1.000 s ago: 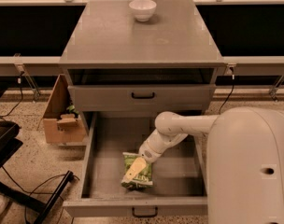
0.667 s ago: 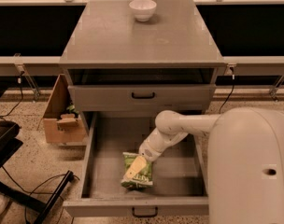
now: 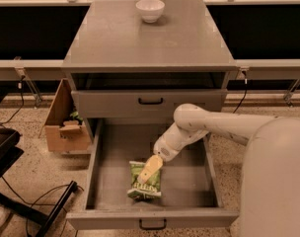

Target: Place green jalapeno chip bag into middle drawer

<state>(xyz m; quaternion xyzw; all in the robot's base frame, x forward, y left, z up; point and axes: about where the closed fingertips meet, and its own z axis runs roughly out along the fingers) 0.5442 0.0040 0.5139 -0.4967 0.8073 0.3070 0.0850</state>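
The green jalapeno chip bag (image 3: pixel 145 183) lies flat on the floor of the open middle drawer (image 3: pixel 152 218), near its front left. The drawer is pulled far out, with its black handle at the front edge. My gripper (image 3: pixel 150 169) reaches down into the drawer from the right and sits over the top edge of the bag, touching or just above it. My white arm (image 3: pixel 199 125) crosses the drawer's right side.
The shallower drawer (image 3: pixel 150 102) above is closed. A white bowl (image 3: pixel 150 9) stands at the back of the cabinet top. A cardboard box (image 3: pixel 66 127) sits on the floor to the left. Black chair legs and cables (image 3: pixel 26 201) are at the lower left.
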